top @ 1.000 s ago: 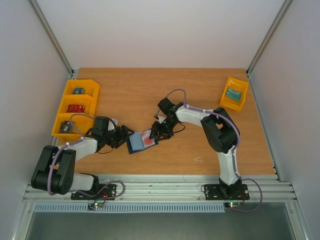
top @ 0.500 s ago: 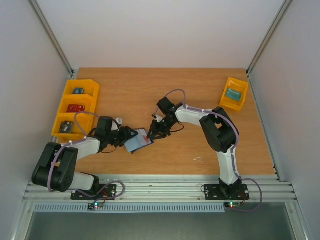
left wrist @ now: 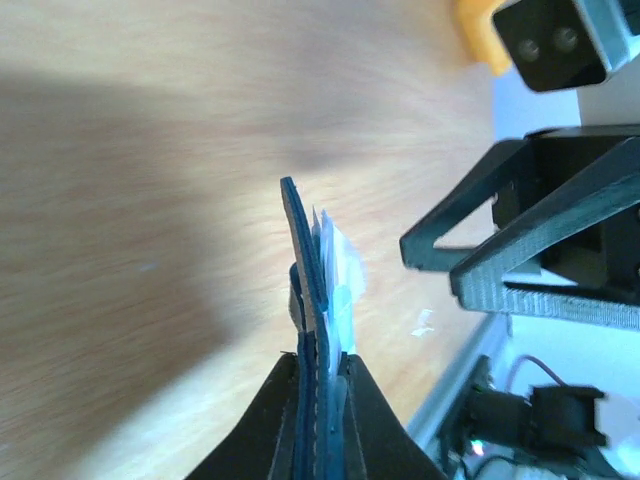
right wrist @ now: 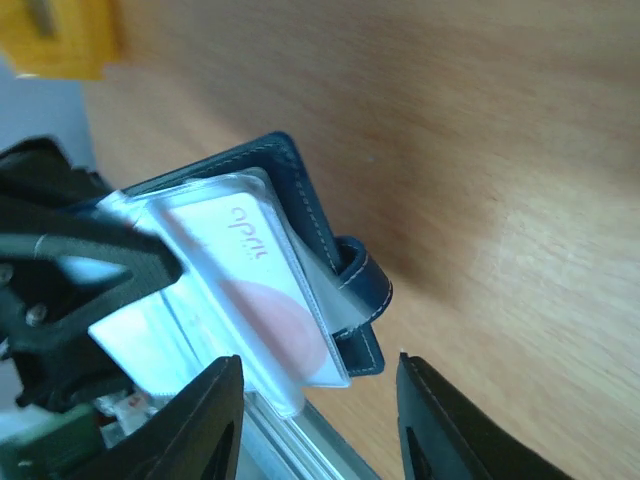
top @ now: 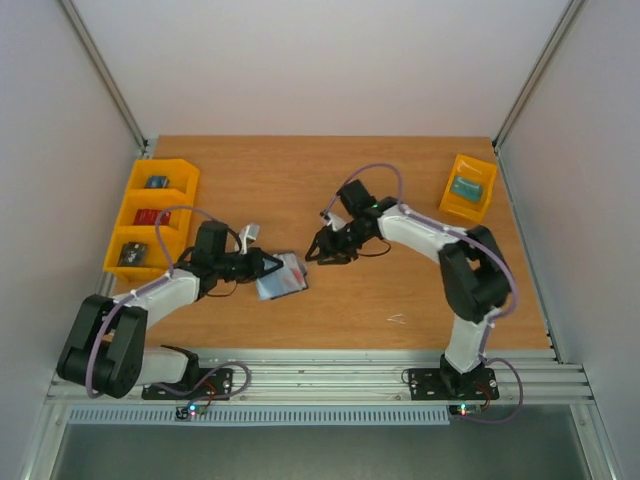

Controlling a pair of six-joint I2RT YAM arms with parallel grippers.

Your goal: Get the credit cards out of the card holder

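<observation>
Left fingers (left wrist: 372, 428) on card holder (left wrist: 304, 262), long axis outward toward right fingers (right wrist: 216, 422)

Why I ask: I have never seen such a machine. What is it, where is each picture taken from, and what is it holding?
These are two white-and-black robot arms bolted to the near edge of a wooden table. One picture looks down from above; the other two come from cameras on the wrists. The left gripper is clamped on a small navy-blue folding wallet, whose clear sleeve shows a pale card with a red round mark. The right gripper is open, near the wallet and seemingly not touching it. A yellow three-compartment bin sits at the table's left and a small yellow bin at its right.
</observation>
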